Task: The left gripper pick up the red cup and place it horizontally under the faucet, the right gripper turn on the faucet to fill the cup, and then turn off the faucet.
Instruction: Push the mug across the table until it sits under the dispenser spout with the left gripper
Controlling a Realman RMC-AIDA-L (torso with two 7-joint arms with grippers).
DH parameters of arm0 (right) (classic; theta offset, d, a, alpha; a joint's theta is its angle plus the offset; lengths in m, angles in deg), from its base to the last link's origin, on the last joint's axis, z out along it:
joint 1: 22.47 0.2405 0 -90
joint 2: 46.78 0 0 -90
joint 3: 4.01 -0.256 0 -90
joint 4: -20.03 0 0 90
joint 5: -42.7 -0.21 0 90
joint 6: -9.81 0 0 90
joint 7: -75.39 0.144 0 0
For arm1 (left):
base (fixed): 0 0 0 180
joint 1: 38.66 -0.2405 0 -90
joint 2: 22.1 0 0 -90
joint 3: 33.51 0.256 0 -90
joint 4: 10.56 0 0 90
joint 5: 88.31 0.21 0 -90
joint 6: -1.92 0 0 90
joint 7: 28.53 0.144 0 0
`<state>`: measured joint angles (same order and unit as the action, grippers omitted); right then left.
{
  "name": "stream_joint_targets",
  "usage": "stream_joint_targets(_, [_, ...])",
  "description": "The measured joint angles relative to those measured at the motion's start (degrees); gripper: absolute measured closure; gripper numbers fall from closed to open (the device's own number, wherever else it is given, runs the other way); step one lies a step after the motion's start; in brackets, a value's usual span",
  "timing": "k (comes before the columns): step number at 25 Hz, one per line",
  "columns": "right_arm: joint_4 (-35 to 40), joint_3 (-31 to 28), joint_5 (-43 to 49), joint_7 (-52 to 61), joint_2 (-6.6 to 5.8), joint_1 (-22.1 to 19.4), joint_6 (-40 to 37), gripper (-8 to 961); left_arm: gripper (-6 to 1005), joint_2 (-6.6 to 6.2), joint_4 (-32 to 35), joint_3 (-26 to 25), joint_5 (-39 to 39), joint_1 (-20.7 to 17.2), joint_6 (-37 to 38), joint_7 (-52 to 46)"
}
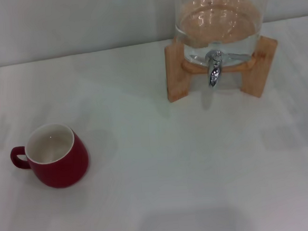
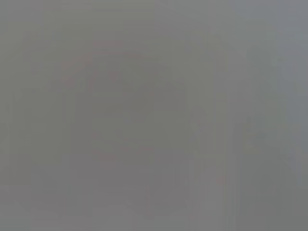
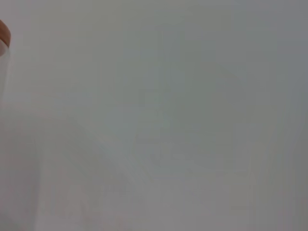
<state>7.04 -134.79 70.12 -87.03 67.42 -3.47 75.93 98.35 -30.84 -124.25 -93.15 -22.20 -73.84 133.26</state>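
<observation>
The red cup [image 1: 55, 155] stands upright on the white table at the front left in the head view, cream inside showing, its small loop handle pointing left. The faucet [image 1: 214, 69] is a chrome tap hanging from the front of a clear glass jar [image 1: 219, 21] that holds water and rests in a wooden stand [image 1: 176, 71] at the back right. Cup and faucet are far apart. Neither gripper shows in any view. The left wrist view is a plain grey blur. The right wrist view shows pale surface and a sliver of wood [image 3: 4, 32] at its edge.
The white table [image 1: 173, 167] spreads between the cup and the stand. A pale wall [image 1: 73, 20] rises behind the table. A faint shadow lies at the table's front edge.
</observation>
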Motion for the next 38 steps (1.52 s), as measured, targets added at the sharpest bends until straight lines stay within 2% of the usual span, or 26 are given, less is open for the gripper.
stream_joint_targets(3, [-0.04, 0.05, 0.00, 0.00, -0.04, 0.78, -1.13, 348, 120, 0.04, 0.84, 0.73, -0.17, -1.08, 0.02, 0.00])
stream_joint_targets(13, [-0.07, 0.09, 0.00, -1.80, -0.01, 2.31, -2.52, 348, 121, 0.06, 4.99, 8.45, -2.58, -2.32, 0.34, 0.01])
stream_joint_targets(19, [-0.18, 0.09, 0.00, -2.20, -0.05, 2.64, -3.20, 348, 121, -0.05, 5.52, 12.33, -2.56, -4.40, -0.11, 0.02])
stream_joint_targets(31, [-0.20, 0.09, -1.14, -2.20, -0.35, 2.32, -3.23, 348, 121, -0.21, 5.86, 16.52, -1.76, -8.08, -1.59, 0.02])
stream_joint_targets(38, [-0.20, 0.09, -1.20, -2.20, -0.70, 2.19, -3.22, 348, 121, -0.17, 5.96, 16.90, -2.18, -10.80, -1.68, 0.02])
